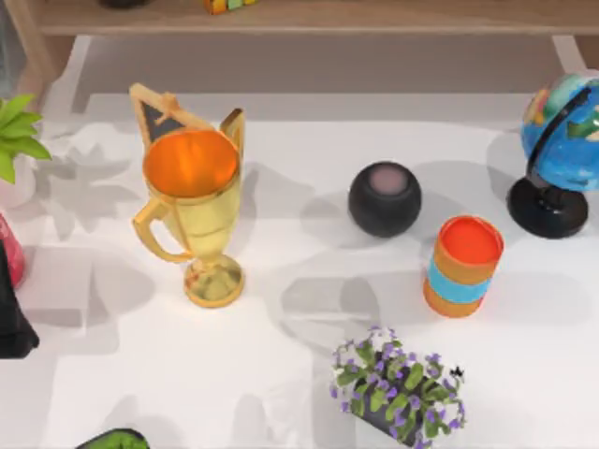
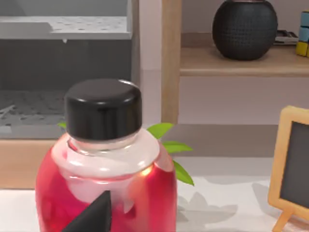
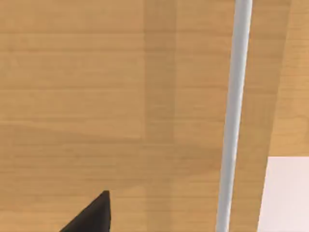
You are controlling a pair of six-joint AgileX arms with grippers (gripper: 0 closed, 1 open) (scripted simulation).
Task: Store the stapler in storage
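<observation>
**Crowded table, stapler not spotted**

My left arm (image 1: 11,318) sits at the table's 9 o'clock edge, beside a red bottle (image 2: 104,183); I cannot tell either gripper's grip. Trophy (image 1: 192,210) at 10 o'clock, black ball (image 1: 385,198) near centre, can (image 1: 462,267) at 3, globe (image 1: 562,150) at 2, flowers (image 1: 398,385) at 6.

- Left arm (image 1: 13,313): dark housing at the table's left edge, parked.
- Left gripper: one black fingertip (image 2: 94,215) visible in its wrist view.
- Right gripper: one black fingertip (image 3: 91,216) visible in its wrist view.
</observation>
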